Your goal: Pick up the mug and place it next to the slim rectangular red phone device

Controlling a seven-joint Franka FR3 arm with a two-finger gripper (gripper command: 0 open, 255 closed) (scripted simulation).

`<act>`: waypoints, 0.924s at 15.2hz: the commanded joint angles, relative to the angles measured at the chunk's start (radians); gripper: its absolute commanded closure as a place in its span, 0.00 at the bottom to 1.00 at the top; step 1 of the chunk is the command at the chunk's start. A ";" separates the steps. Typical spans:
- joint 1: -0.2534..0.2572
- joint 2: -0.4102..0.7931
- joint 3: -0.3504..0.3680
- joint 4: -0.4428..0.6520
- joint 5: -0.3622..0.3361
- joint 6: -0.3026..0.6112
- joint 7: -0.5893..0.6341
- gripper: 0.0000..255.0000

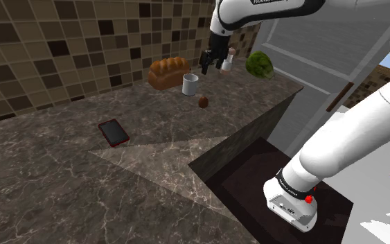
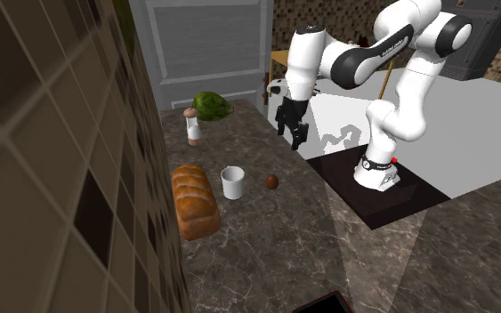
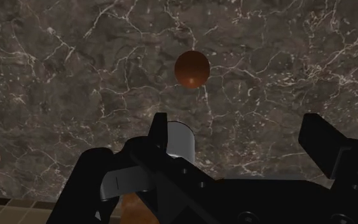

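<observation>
A plain white mug point(image 1: 190, 84) stands upright on the dark marble counter point(image 1: 61, 180), between a bread loaf and a small brown ball. In the second exterior view the mug point(image 2: 232, 182) sits near the tiled wall. The red-rimmed phone point(image 1: 113, 132) lies flat further along the counter, towards the shoulder view's left; a corner of the phone point(image 2: 328, 304) reaches the second exterior view's bottom edge. My black gripper point(image 1: 210, 64) hangs open in the air above and beside the mug, holding nothing. In the wrist view the mug point(image 3: 182, 141) is partly hidden behind one finger of the gripper point(image 3: 238, 130).
A brown bread loaf point(image 1: 168, 72) lies by the wall behind the mug. The brown ball point(image 1: 203, 102) rests just in front of the mug. A small shaker point(image 1: 226, 61) and a green leafy vegetable point(image 1: 259, 64) stand near the counter's far end. The counter edge point(image 1: 255, 121) drops beside the stand.
</observation>
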 commanded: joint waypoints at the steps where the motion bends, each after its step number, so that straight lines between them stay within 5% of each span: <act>1: -0.005 0.079 0.000 0.040 -0.012 0.032 0.004 0.00; 14: 0.000 0.605 -0.014 0.490 -0.083 0.062 0.040 0.00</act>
